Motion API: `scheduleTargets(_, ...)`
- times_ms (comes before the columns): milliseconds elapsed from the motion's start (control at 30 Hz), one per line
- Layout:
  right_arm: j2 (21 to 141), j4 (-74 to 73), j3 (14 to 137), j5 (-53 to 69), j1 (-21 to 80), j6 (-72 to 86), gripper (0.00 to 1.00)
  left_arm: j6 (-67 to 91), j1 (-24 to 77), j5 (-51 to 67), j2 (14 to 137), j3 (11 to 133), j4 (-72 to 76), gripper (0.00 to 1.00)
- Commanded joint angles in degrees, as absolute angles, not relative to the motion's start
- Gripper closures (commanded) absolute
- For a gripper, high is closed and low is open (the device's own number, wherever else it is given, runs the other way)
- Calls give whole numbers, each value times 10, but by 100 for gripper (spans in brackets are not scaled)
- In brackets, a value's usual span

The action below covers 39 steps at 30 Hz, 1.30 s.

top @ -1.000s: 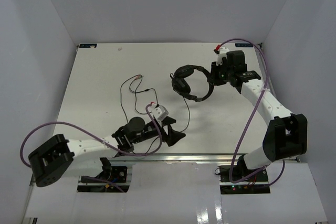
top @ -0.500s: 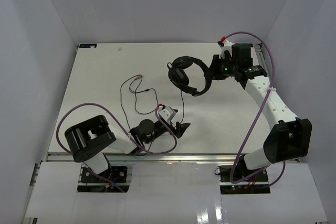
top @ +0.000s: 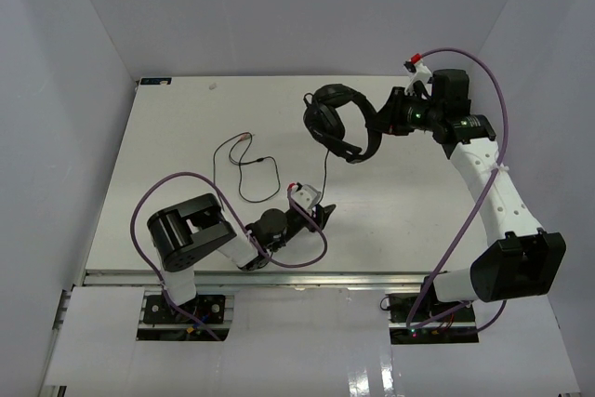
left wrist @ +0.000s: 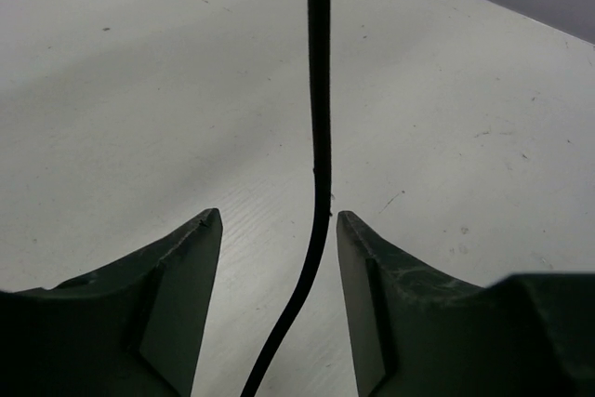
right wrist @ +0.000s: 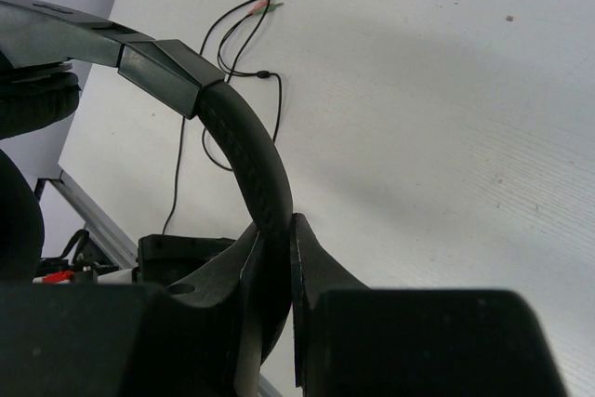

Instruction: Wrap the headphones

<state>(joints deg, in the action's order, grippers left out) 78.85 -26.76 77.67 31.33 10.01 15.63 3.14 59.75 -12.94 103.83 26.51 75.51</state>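
The black headphones (top: 340, 124) hang in the air at the back right, held by the headband (right wrist: 253, 169). My right gripper (top: 379, 124) is shut on the headband (top: 367, 137); in the right wrist view its jaws (right wrist: 277, 234) clamp the padded band. The thin black cord (top: 324, 172) drops from the headphones toward my left gripper (top: 321, 215), then loops on the table to the left, ending in a reddish plug (top: 244, 137). In the left wrist view the cord (left wrist: 316, 192) runs between my open fingers (left wrist: 191, 267), which do not touch it.
The white table (top: 186, 127) has walls on three sides. Purple robot cables (top: 186, 183) arc over the left arm and beside the right arm. The cord loops (right wrist: 223, 72) also show in the right wrist view, with the table's near edge rail (right wrist: 93, 220).
My right gripper has lifted the headphones up. My left arm has folded in and its gripper has moved toward the back, now straddling the cord.
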Motion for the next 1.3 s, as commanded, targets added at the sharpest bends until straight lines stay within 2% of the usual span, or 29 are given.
scheduleTargets(0, 768, -245, 810, 375, 78, 192, 92, 45, 599, -122, 1021, 249, 826, 27)
scheduleTargets(67, 768, -245, 815, 386, 71, 198, 92, 44, 599, -122, 1014, 237, 823, 24)
scheduleTargets(333, 764, -243, 844, 419, 48, 212, 92, 42, 599, -127, 1009, 211, 824, 25)
scheduleTargets(467, 756, -244, 859, 437, 34, 218, 92, 41, 599, -136, 1009, 199, 831, 27)
scheduleTargets(667, 747, -241, 866, 454, 8, 226, 92, 47, 599, -146, 1002, 175, 842, 37)
scheduleTargets(867, 742, -238, 867, 475, -20, 238, 92, 44, 599, -149, 988, 155, 845, 39)
scheduleTargets(967, 738, -238, 867, 477, -24, 240, 92, 42, 599, -146, 981, 147, 846, 45)
scheduleTargets(1133, 731, -239, 865, 476, -29, 237, 92, 43, 599, -129, 967, 137, 841, 62)
scheduleTargets(1267, 725, -236, 859, 479, -29, 238, 92, 45, 599, -113, 953, 135, 828, 79)
